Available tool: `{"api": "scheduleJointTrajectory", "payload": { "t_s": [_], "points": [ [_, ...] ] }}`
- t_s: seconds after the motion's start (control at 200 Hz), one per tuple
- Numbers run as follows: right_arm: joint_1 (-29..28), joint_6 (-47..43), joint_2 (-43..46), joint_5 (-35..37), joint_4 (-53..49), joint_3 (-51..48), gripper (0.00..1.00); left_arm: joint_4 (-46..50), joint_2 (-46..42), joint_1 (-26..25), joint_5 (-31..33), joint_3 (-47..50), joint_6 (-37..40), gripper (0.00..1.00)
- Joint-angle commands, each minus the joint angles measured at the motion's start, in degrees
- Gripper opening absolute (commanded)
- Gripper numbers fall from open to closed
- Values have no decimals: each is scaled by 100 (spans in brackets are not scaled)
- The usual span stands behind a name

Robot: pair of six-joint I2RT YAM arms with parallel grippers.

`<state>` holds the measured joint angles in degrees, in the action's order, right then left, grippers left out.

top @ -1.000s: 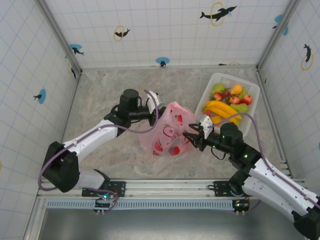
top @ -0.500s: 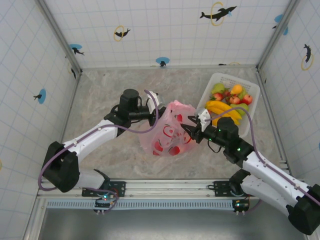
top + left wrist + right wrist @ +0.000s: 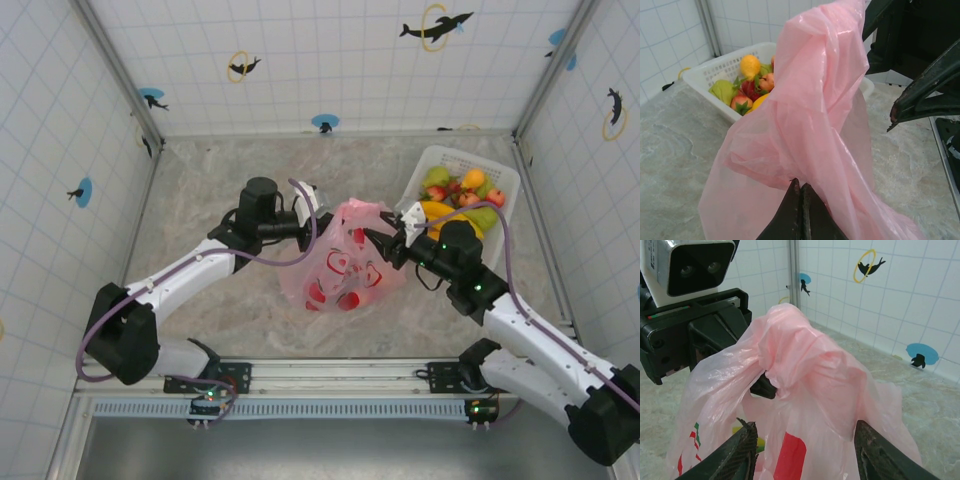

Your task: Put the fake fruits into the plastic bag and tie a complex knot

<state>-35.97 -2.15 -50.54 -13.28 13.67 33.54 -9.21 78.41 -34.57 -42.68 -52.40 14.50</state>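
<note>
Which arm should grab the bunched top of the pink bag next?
Right. The right gripper is open and faces the top of the plastic bag, while the left gripper is shut on it, holding it up.

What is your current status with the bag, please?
Left gripper shut on pink bag top. Right gripper open, facing bag. Fruits in basket.

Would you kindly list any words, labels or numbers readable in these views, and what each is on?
No readable text anywhere.
Print on the plastic bag: red and green shapes, too crumpled to read.
The wall stickers: dolphin pictures with rings, no words.
</note>
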Motion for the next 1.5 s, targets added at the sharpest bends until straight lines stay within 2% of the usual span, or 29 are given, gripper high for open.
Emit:
{"api": "scheduleJointTrajectory", "payload": {
  "t_s": [0.0,0.155,0.265,0.385,0.58,0.671,0.791,0.966,1.081,1.346,1.496],
  "points": [
    [28,-86,-112,-154,320,343,54,102,-63,-6,-135,-193,-2,0],
    [28,-176,-230,-267,318,527,53,112,-78,-6,-114,-196,25,0],
    [44,-326,-267,-289,155,658,49,112,-81,-6,-83,-188,29,0],
    [81,-402,-232,-268,-4,715,40,111,-89,-7,-48,-183,9,0],
    [107,-504,-175,-166,-290,759,18,118,-107,-6,106,-175,-24,0],
    [107,-545,-126,-136,-380,768,13,121,-133,-7,338,-186,-82,0],
    [107,-563,-7,-51,-495,751,0,187,-173,-6,709,-176,-124,0],
    [107,-549,271,176,-959,763,0,153,-400,-6,1462,-24,-308,0],
    [107,-426,561,660,-1363,701,0,88,-669,7,1977,164,-431,0],
    [103,389,1256,987,-2097,480,0,49,-1147,13,2986,601,-930,0],
    [90,698,1372,1502,-2781,465,0,199,-1345,20,3835,757,-1271,0]
  ]
}}
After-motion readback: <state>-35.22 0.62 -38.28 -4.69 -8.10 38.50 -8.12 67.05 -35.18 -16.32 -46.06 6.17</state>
